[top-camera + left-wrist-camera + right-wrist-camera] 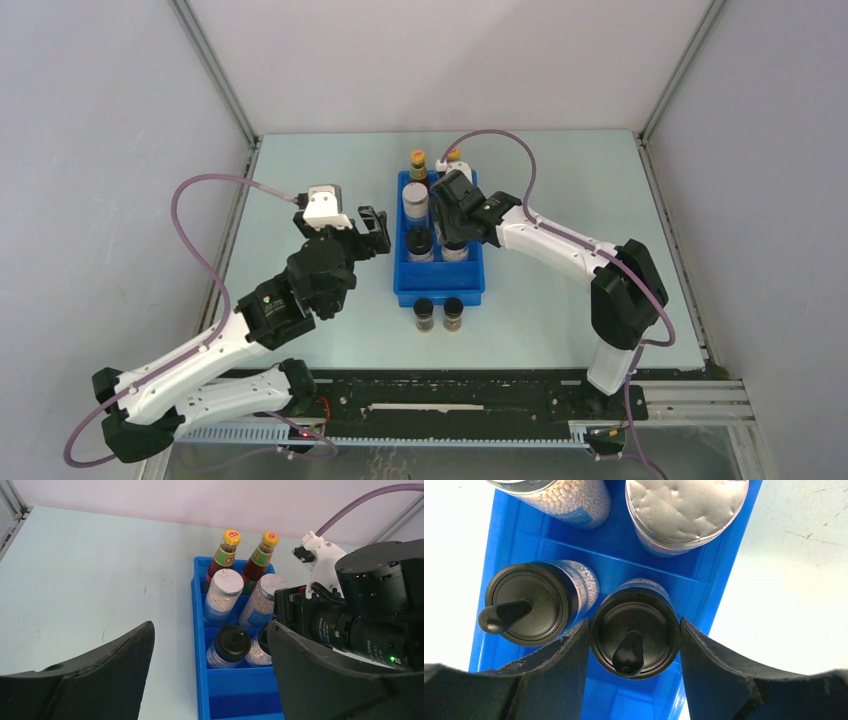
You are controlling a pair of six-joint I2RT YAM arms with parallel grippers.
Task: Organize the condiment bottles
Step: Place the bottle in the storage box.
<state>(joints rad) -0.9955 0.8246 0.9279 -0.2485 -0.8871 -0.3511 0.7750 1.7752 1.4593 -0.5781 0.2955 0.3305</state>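
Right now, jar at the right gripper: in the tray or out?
In: the black-lidded jar stands upright inside the blue tray, right gripper closed on it.

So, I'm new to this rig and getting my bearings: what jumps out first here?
The blue compartmented plastic tray at mid-table, crowded with condiment bottles. The right gripper is closed on a pale black-lidded jar in it, while two tiny dark black-capped jars stand on the table just outside its near end. The left gripper hovers open to its left.
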